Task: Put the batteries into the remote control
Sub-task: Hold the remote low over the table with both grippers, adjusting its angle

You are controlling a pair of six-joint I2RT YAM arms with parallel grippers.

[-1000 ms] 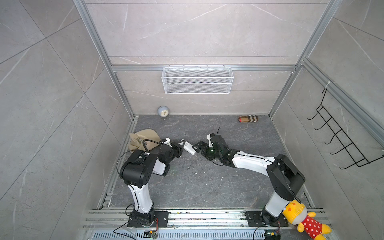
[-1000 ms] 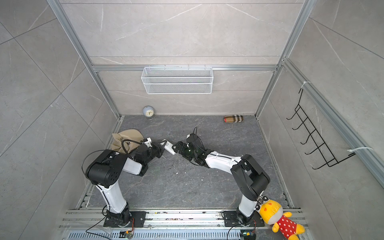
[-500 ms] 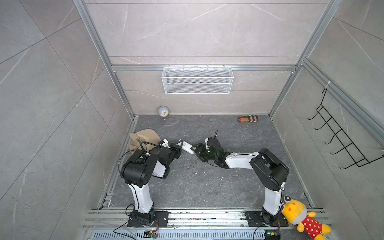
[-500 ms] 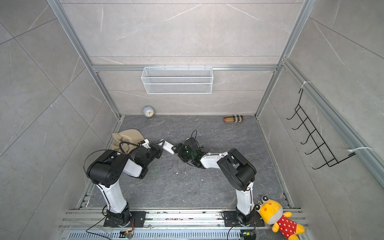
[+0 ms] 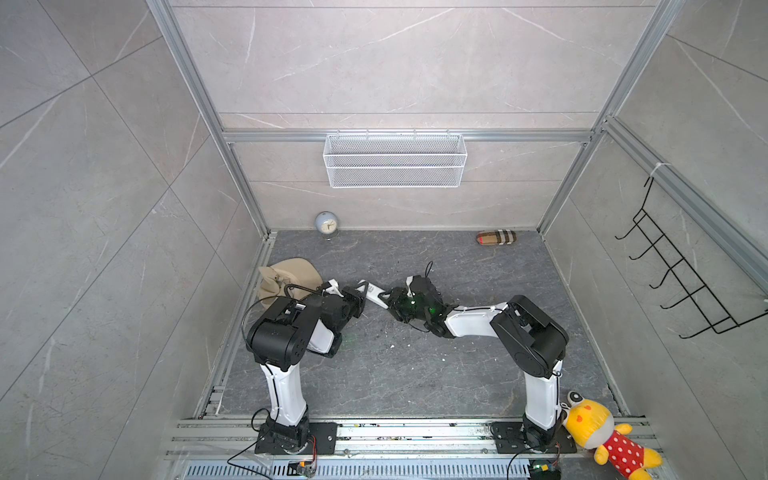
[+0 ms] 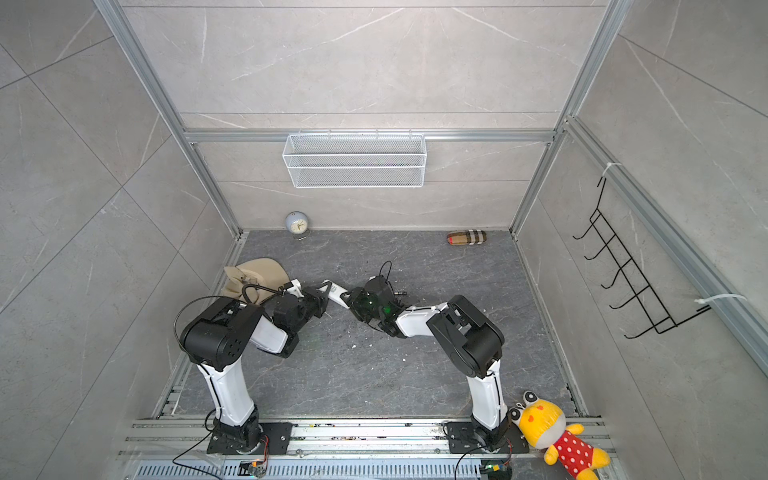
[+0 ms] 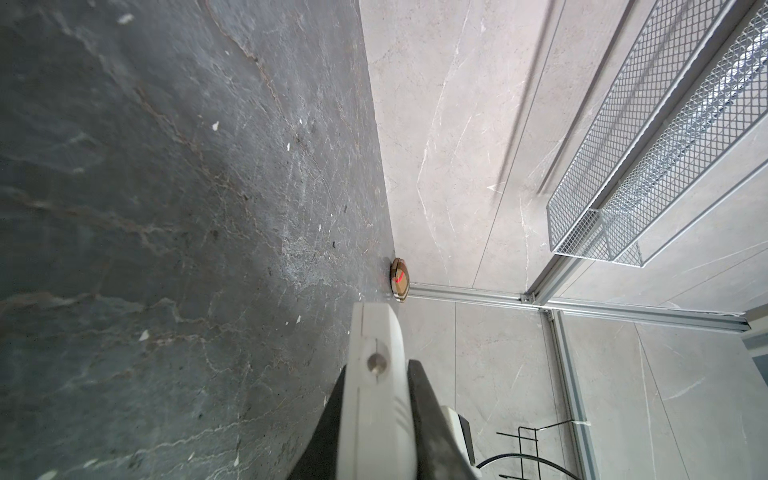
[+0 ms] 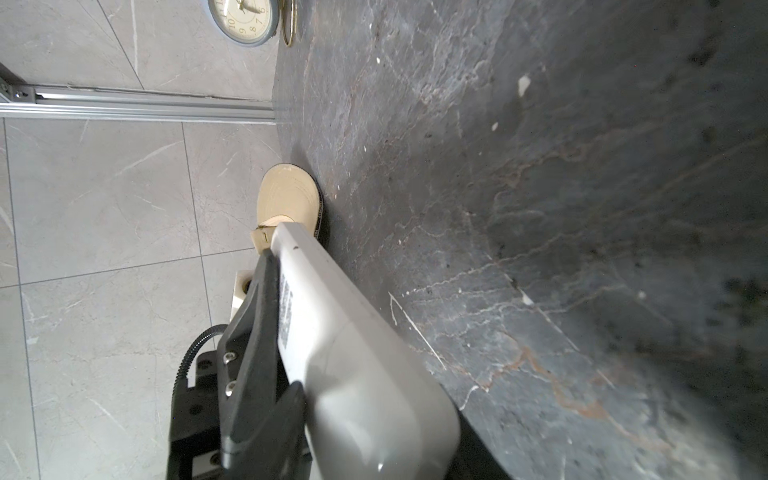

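Note:
The white remote control (image 5: 373,292) hangs just above the floor between both grippers in both top views (image 6: 335,291). My left gripper (image 5: 358,298) is shut on its left end. In the left wrist view the remote's narrow edge (image 7: 374,415) is pinched between the black fingers (image 7: 424,399). My right gripper (image 5: 392,300) is closing round the remote's right end. In the right wrist view the remote's plain white body (image 8: 332,332) fills the gap, and one finger (image 8: 270,419) presses on its side. The batteries are out of view.
A beige hat (image 5: 286,274) lies behind the left arm. A small clock (image 5: 326,222) and a plaid pouch (image 5: 496,237) sit along the back wall. A wire basket (image 5: 395,160) and a hook rack (image 5: 681,282) hang on the walls. A plush toy (image 5: 602,432) sits at the front right. White specks dot the floor.
The right gripper has moved left onto the remote's free end, and its jaws have narrowed onto it. The right arm's elbow has folded in. The left arm has stayed put.

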